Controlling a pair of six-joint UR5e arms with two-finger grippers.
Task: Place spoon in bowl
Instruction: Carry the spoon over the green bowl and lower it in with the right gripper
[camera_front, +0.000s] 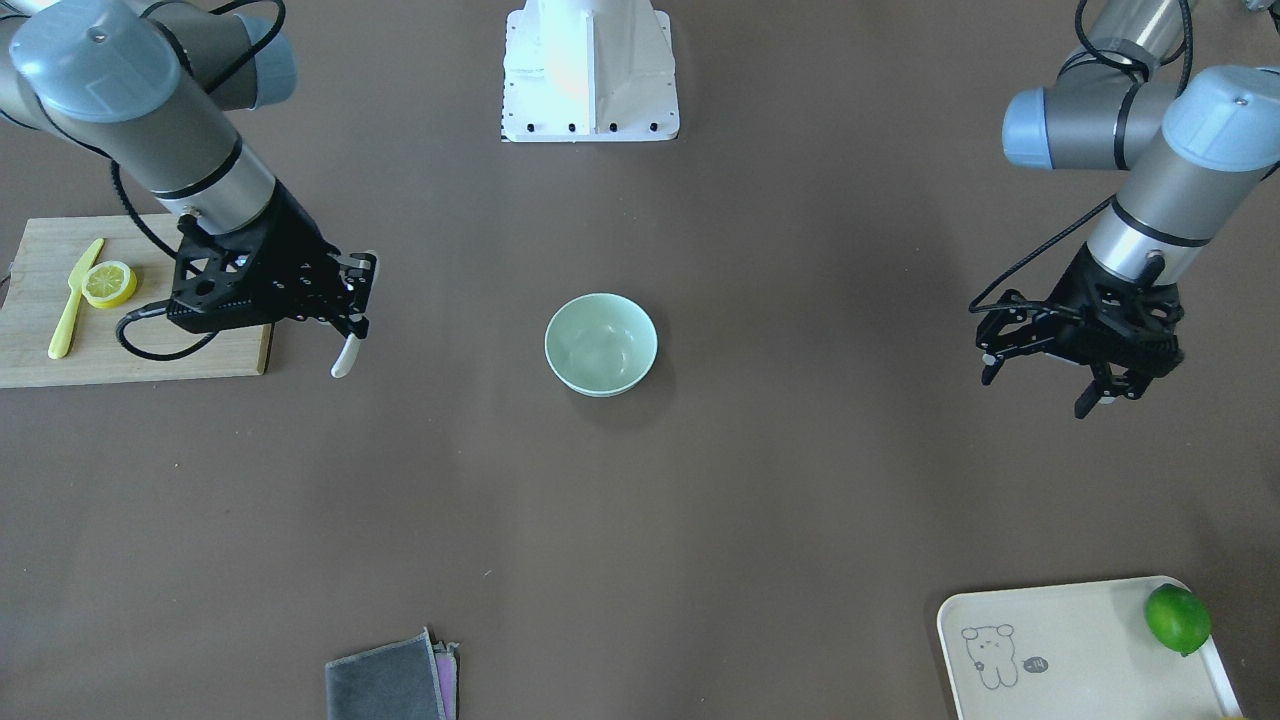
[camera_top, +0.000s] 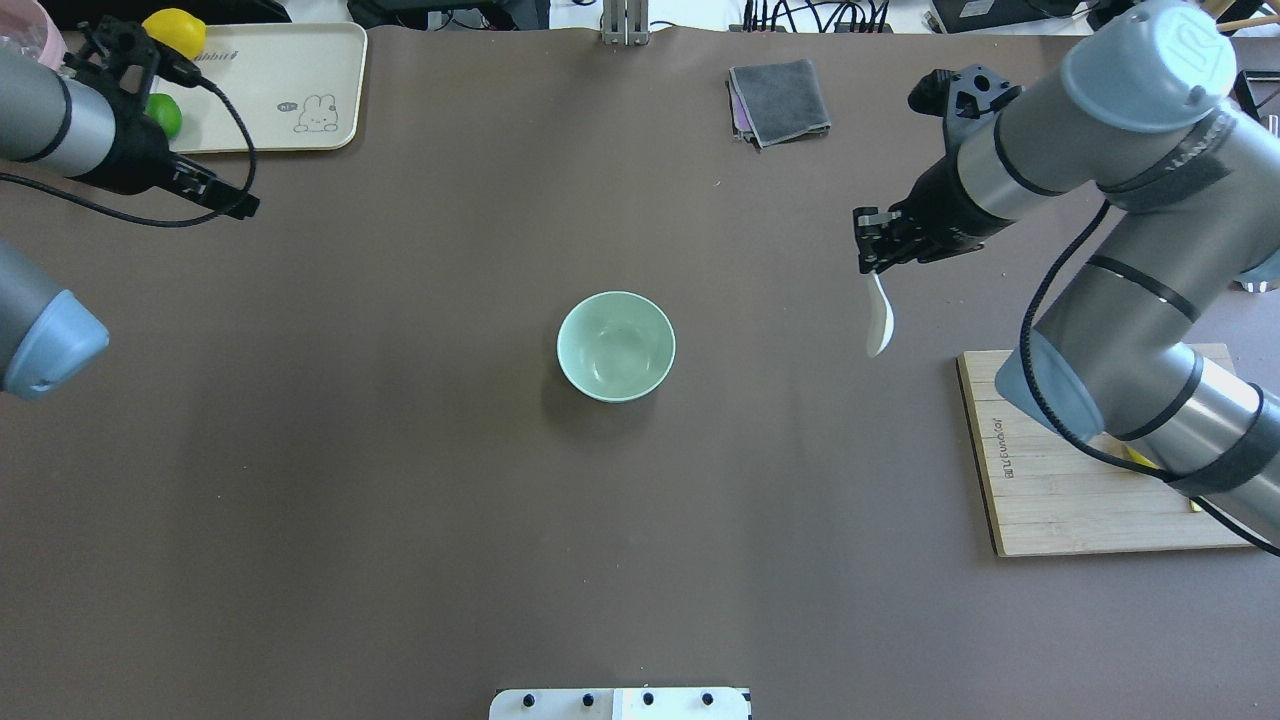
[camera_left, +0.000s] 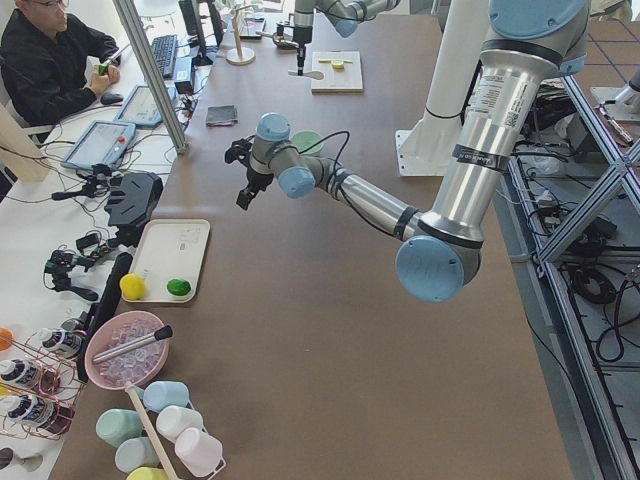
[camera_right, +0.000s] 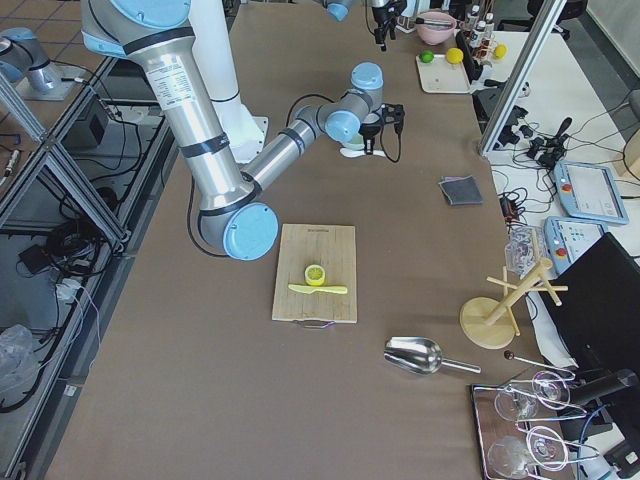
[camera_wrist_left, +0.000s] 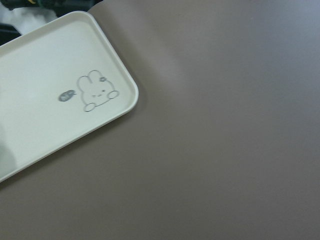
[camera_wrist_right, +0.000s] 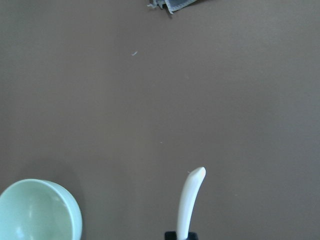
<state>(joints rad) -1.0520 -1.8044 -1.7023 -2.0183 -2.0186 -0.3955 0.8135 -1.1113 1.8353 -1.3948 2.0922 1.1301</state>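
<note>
Spoon (camera_top: 880, 322) was pinched partway along between the fingers of the right claw (camera_top: 871, 266), with its long white body sticking out on both sides. One end pointed back toward the robot's side of the tabletop (camera_top: 400, 520). That end was clear of the tabletop. In the right wrist view the spoon (camera_wrist_right: 190, 202) rose from the bottom edge as a curved white bar, with the bowl (camera_wrist_right: 37, 210) low in the left corner.

The bowl (camera_top: 615, 350) sat upright near the middle of the tabletop, with nothing in it. The spoon was well apart from it on the robot's right, between the bowl and a wooden board (camera_top: 1060, 500). On that board lay a lemon slice (camera_front: 109, 283) just beside a yellow knife (camera_front: 72, 305).

The left claw (camera_front: 1038, 388) hung over the tabletop on the far left side, its fingers spread and holding nothing. Near it, a cream tray (camera_front: 1080, 650) with a small animal drawing sat at the corner and carried a lime (camera_front: 1178, 619). A folded grey cloth (camera_front: 390, 682) lay at the tabletop's far edge from the robot.
</note>
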